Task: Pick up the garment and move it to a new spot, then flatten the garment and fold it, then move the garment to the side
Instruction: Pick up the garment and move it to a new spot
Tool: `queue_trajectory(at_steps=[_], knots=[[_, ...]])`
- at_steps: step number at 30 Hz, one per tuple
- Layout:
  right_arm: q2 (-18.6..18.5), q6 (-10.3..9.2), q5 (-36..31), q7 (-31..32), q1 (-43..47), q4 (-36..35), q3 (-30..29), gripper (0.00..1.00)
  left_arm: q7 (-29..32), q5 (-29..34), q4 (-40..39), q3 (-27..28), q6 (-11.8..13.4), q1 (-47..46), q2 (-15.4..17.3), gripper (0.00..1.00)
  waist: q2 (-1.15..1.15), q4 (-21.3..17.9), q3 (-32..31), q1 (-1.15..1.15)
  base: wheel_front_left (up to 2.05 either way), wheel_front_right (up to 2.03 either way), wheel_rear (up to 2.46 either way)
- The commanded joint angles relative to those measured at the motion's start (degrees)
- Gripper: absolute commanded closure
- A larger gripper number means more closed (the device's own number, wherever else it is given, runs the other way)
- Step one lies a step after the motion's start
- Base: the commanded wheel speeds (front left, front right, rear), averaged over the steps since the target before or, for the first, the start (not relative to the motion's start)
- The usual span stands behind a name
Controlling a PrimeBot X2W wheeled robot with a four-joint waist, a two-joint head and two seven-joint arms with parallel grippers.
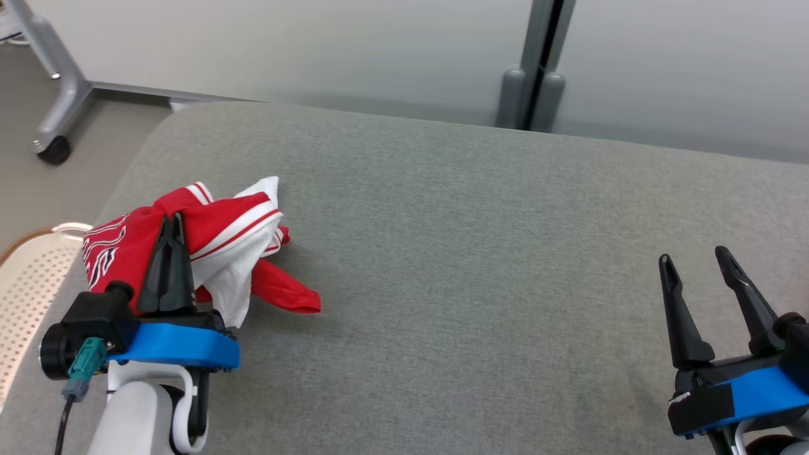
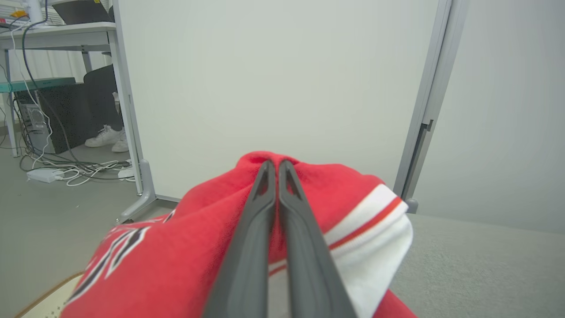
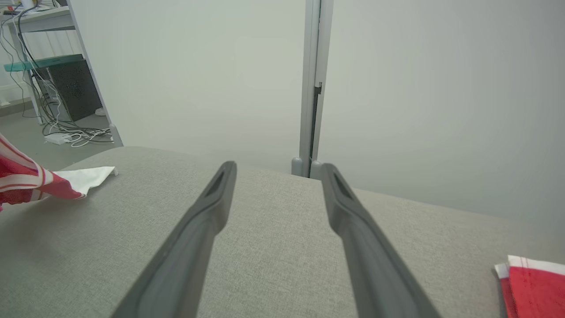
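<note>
A perforated white basket (image 1: 25, 297) sits at the far left, cut off by the frame. On the grey desk's (image 1: 474, 253) left part, the left tool (image 1: 172, 221) is clenched on the bunched red-and-white jersey (image 1: 227, 234), whose print is partly hidden. Far right, the right tool (image 1: 693, 255) hangs released above the desk. A red-and-white cloth (image 3: 536, 287) is cropped beyond it.

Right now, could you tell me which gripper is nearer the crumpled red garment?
Left. The left gripper is shut on the garment; the right gripper is open, far across the grey surface.
</note>
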Motion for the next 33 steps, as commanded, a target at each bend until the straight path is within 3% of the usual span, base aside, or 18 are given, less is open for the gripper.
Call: queue_trajectory(at_steps=[1,7,15,24,25,26,30,33], knots=[[0.3,0.0,0.5,-0.5,-0.1,0.2,0.5,0.0,0.6,0.0,-2.3,-0.5,0.3,1.4,-0.7,1.0,0.02,-2.4,-0.4,0.02,0.0,0.0,0.0],[1.1,0.0,1.1,-1.5,-1.4,0.8,1.1,0.0,3.1,-0.4,-6.9,-6.2,-1.5,0.9,-4.0,1.0,0.02,-9.2,2.7,0.02,0.0,0.0,0.0],[2.2,0.0,2.3,-4.1,-2.8,3.6,1.9,0.0,4.4,0.3,-4.3,-16.5,-3.8,-5.9,-6.2,1.0,0.02,-20.7,7.4,0.02,0.0,0.0,0.0],[2.7,0.0,3.5,-6.8,-3.3,7.1,2.1,0.0,3.9,-1.2,3.1,-23.3,-4.8,-7.1,-6.8,1.0,0.02,-26.5,9.6,0.02,0.0,0.0,0.0],[2.7,0.0,3.5,-7.0,-3.3,7.4,2.1,0.0,3.4,-1.1,3.7,-24.0,-4.7,-7.2,-6.7,0.8,0.02,-26.6,9.6,0.02,0.0,0.0,0.0],[2.7,0.0,3.4,-7.2,-3.3,7.7,2.0,0.0,3.0,-1.3,4.4,-24.9,-4.9,-7.3,-6.8,0.0,0.02,-26.4,9.5,0.02,0.0,0.0,0.0],[2.8,0.0,2.9,-7.5,-3.2,8.6,1.8,0.0,0.7,-1.1,4.4,-25.6,-4.9,-8.2,-6.0,0.0,0.02,-24.4,8.4,0.02,0.0,0.0,0.0],[2.8,0.0,2.7,-7.2,-3.2,8.5,1.7,0.0,-0.6,-0.7,2.8,-23.8,-3.6,-8.0,-5.2,0.0,0.02,-22.0,7.1,0.02,0.0,0.0,0.0]])
